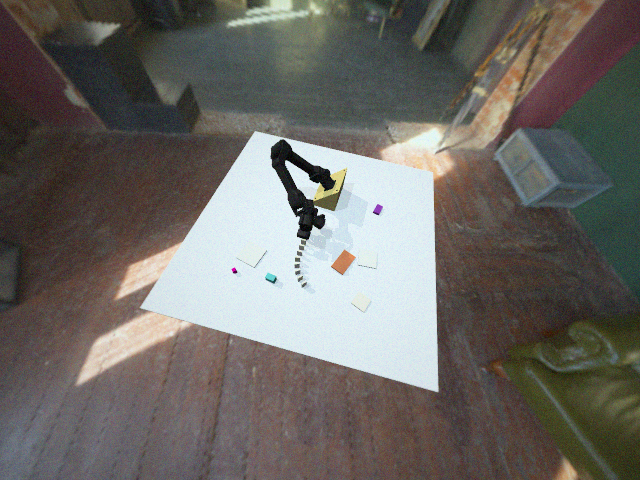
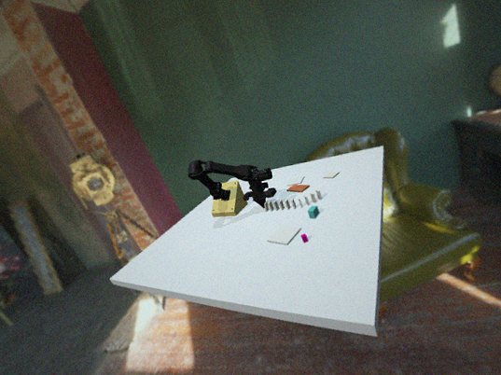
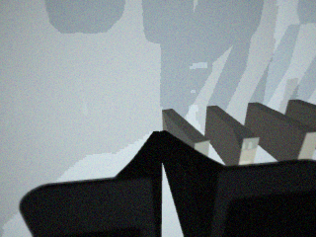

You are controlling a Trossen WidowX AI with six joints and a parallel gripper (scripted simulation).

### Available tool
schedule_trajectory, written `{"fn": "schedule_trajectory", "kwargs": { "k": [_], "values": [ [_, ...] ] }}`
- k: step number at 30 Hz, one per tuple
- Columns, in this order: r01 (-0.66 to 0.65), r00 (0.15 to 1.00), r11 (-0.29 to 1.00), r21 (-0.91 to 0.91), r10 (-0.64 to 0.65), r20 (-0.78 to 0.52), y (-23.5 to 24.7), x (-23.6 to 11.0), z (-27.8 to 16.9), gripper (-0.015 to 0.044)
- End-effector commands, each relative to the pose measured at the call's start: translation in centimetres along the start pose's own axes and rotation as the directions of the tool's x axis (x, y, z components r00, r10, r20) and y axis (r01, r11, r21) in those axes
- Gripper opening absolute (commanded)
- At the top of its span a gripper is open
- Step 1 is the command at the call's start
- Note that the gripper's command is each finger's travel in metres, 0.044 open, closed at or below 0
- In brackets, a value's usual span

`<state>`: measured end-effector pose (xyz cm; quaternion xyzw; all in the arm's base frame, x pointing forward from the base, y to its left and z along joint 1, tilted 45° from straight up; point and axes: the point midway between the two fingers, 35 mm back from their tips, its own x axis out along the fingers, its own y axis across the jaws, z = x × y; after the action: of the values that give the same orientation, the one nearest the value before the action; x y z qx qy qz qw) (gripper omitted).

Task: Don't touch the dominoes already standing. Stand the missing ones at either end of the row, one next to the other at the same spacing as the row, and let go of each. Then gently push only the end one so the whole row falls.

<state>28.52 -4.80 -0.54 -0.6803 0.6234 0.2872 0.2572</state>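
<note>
Wrist view shows empty gripper point(image 3: 162, 148) pinched closed, tip touching or just short of end domino point(image 3: 185, 132) at 1 o'clock, row of dominoes point(image 1: 299, 260) standing on surface point(image 1: 310, 335), so placing looks done, push left.

Top view high and far above the counter point(image 1: 392, 330), exterior view low from one corner, wrist view close behind the jaws, all sharing the domino row point(image 3: 232, 135).
</note>
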Motion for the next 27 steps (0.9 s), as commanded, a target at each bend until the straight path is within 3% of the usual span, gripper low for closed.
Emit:
{"fn": "schedule_trajectory", "kwargs": {
  "k": [1, 12, 27],
  "values": [
    [-0.001, 1.0, 1.0, -0.006, 0.001, -0.004, -0.8, 0.0, 0.0, 0.0],
    [0.0, 1.0, 1.0, -0.005, 0.0, -0.001, -2.5, -5.8, 0.1, 0.0],
    [0.0, 1.0, 1.0, -0.005, 0.0, -0.001, -2.6, -5.9, 0.1, 0.0]
  ]
}}
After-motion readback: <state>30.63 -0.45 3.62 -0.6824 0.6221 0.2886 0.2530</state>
